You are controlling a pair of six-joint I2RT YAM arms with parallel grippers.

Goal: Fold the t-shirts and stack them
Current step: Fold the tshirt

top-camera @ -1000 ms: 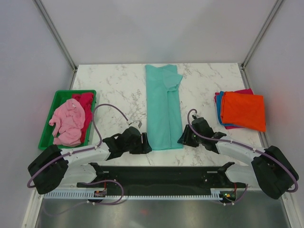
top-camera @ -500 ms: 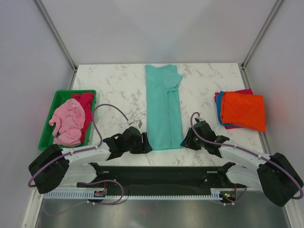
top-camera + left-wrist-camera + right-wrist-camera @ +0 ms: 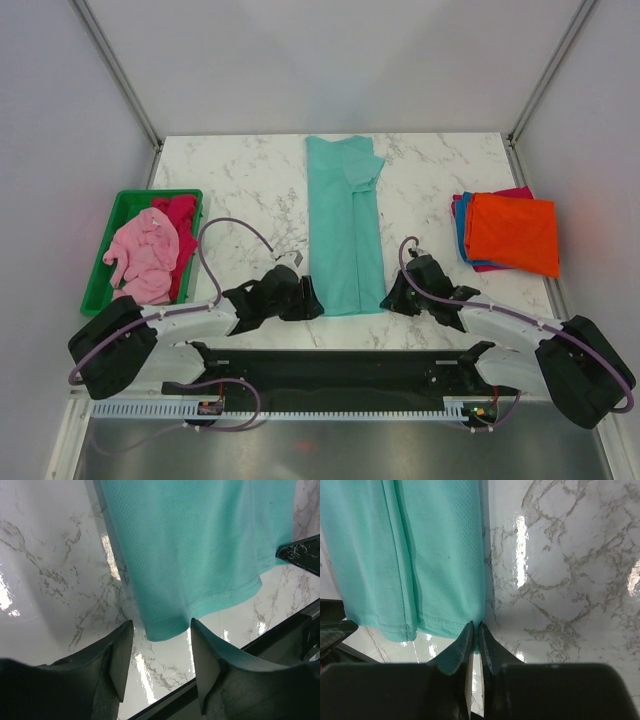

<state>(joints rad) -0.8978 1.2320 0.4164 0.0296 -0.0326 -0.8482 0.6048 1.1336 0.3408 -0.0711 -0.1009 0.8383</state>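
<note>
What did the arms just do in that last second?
The right gripper slid back to the near right corner of the teal shirt and pinched it. The left gripper edged toward the near left corner, jaws open. Folded pile and green tray stayed put.

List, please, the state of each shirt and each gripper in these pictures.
teal t-shirt: folded into a long strip, lying flat
orange t-shirt: folded flat
pink t-shirt: crumpled in green tray
left gripper: open, over teal hem corner
right gripper: shut on teal hem corner

Matt mesh-knit teal t-shirt (image 3: 200,555) on glossy marble table (image 3: 50,580).
</note>
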